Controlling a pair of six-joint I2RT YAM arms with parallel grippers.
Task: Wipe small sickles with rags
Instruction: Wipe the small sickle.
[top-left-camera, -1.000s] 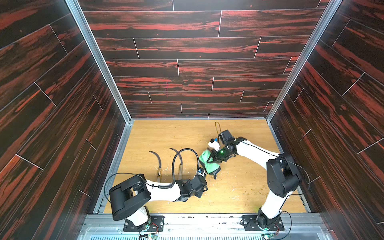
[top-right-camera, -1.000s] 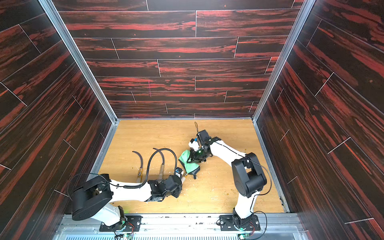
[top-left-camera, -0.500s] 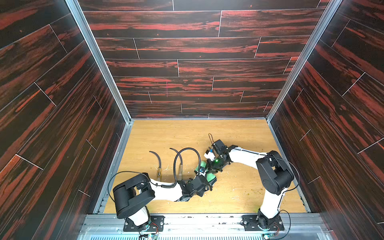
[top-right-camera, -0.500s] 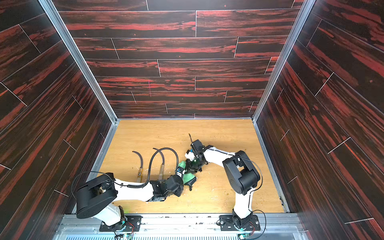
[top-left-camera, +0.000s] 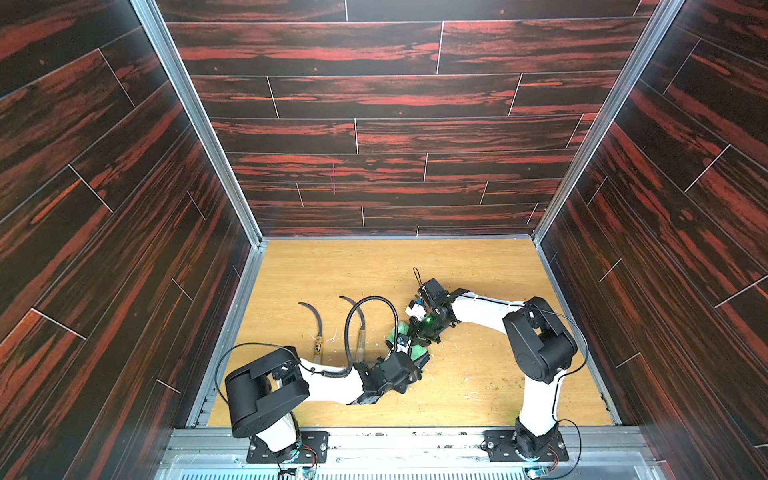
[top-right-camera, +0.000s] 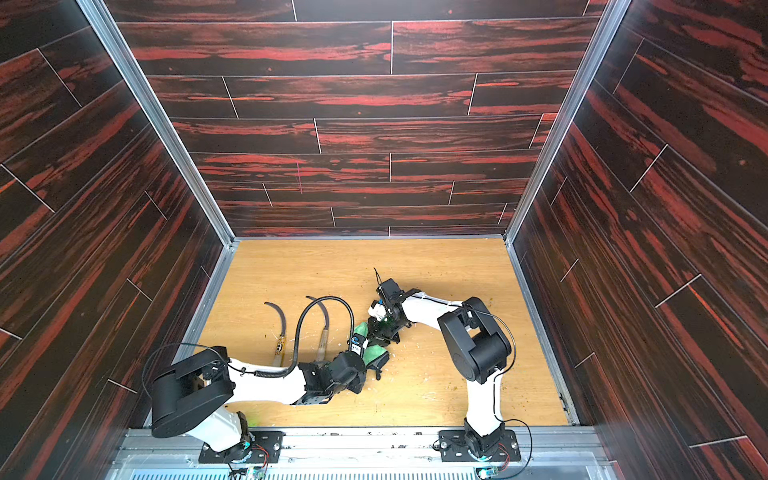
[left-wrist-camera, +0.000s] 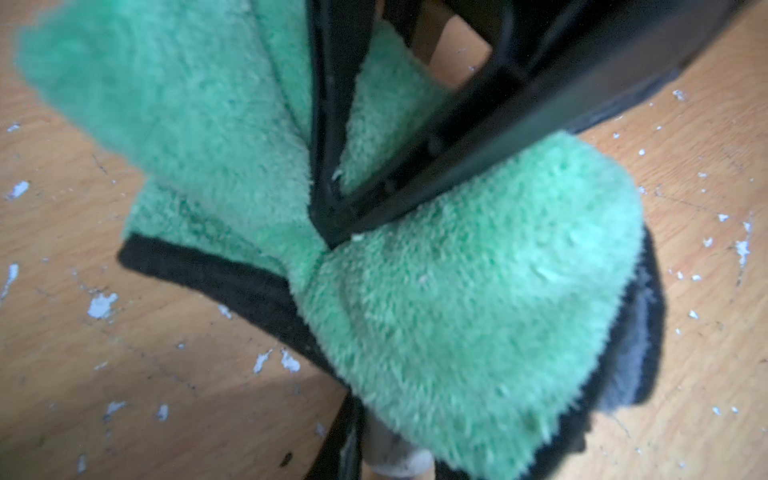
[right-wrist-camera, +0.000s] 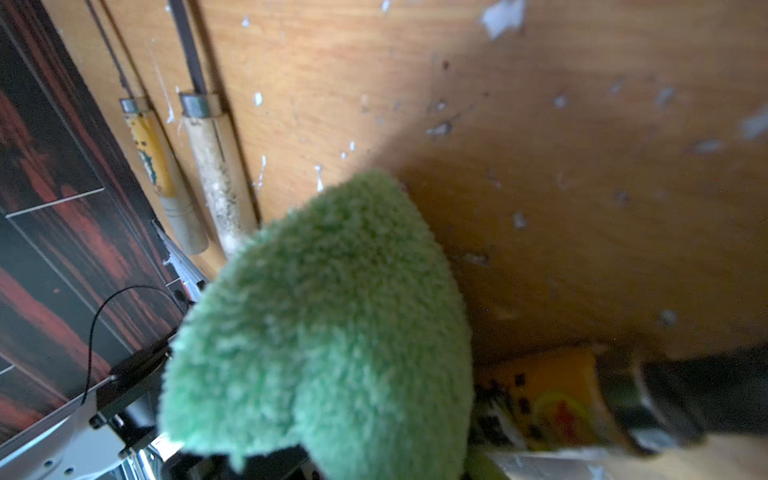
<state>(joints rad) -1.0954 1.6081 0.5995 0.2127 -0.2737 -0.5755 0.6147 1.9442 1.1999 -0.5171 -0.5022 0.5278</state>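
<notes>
The left gripper (left-wrist-camera: 330, 239) stays clamped on a labelled sickle. The right gripper (top-left-camera: 417, 334), closed on the green cloth, has drawn in close to it: a wiping stroke looks under way. Two other sickles (top-left-camera: 360, 340) wait nearby on the table (top-left-camera: 478, 270).

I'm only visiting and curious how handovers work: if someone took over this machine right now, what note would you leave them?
Left gripper: shut on the third sickle, whose yellow label shows beside the cloth.
Right gripper: shut on the green cloth.
Labelled sickle and plain sickle: lying side by side on the table, on the left arm's side, with nothing touching them.
Done: cloth and held sickle are brought together.
Left: finish wiping it. Whether the two lying sickles are wiped cannot be told.
</notes>
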